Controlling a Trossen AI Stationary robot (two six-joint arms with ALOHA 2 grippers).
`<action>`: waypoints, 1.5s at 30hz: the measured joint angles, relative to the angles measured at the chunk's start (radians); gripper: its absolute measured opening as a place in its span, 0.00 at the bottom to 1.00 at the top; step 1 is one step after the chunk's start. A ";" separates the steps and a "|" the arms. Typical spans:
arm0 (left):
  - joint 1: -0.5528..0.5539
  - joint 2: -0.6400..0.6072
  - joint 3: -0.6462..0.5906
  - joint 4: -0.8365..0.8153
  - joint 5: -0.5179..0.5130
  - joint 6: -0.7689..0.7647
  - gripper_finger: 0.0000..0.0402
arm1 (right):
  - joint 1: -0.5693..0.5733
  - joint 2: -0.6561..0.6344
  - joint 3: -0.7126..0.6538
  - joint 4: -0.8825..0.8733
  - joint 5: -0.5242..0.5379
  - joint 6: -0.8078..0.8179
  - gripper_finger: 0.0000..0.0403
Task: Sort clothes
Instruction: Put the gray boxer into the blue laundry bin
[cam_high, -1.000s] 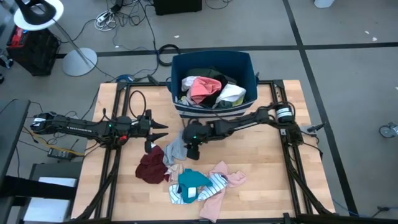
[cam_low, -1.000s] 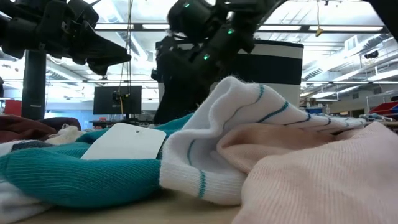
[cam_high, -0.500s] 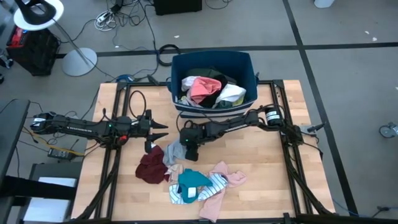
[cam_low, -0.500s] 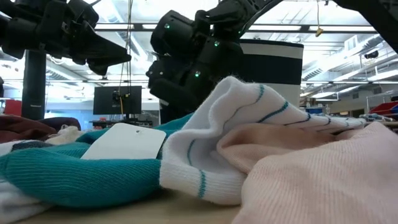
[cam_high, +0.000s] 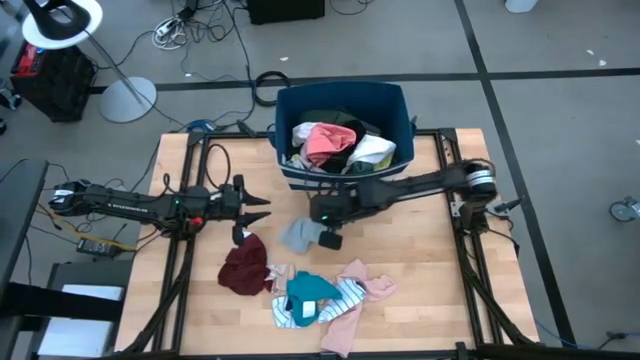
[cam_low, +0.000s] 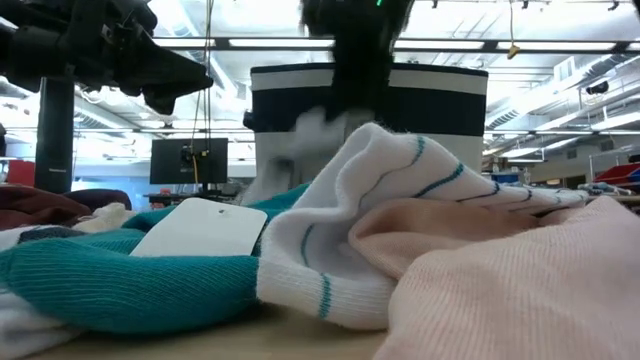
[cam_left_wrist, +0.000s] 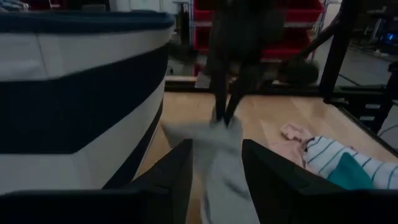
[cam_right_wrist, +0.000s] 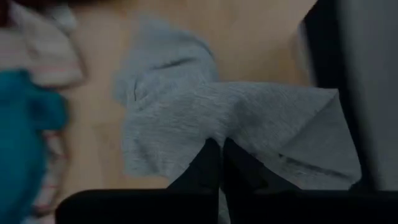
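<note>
My right gripper (cam_high: 323, 231) is shut on a grey garment (cam_high: 298, 236) over the table's middle, just in front of the dark blue bin (cam_high: 392, 100). The bin holds pink, white, green and black clothes (cam_high: 335, 143). A pile lies on the near part of the table: a maroon garment (cam_high: 243, 268), a teal one (cam_high: 310, 290), a white one with teal stripes (cam_low: 400, 190) and a pale pink one (cam_high: 368, 283). My left gripper (cam_high: 262, 211) is open and empty, level, left of the grey garment. My right gripper pinches a bunched fold of the grey garment (cam_right_wrist: 214, 134) between its two fingers, coming from above and pointing down. The garment hangs slack below the fingers and spreads to both sides (cam_left_wrist: 221, 146). I cannot tell whether its lower end touches the table.
Bare wooden table (cam_high: 440, 270) lies to the right of the pile. Black frame rails (cam_high: 185, 260) run along the table's left and right sides. The bin's striped wall (cam_low: 440, 100) stands behind the pile.
My right gripper has risen and gone toward the table's right edge, shut on the grey garment. The garment has been drawn away from the maroon one and the pile and now hangs below the gripper.
</note>
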 joint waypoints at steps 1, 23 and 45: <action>0.000 0.000 0.000 0.001 0.000 0.000 0.36 | 0.006 -0.039 0.000 -0.004 0.013 0.003 0.01; 0.000 0.000 0.000 -0.015 0.000 -0.007 0.36 | -0.126 -0.519 0.001 0.209 0.260 -0.223 0.00; 0.000 0.000 0.000 -0.031 0.000 -0.007 0.36 | -0.531 -0.239 0.001 -0.136 0.073 -0.032 0.02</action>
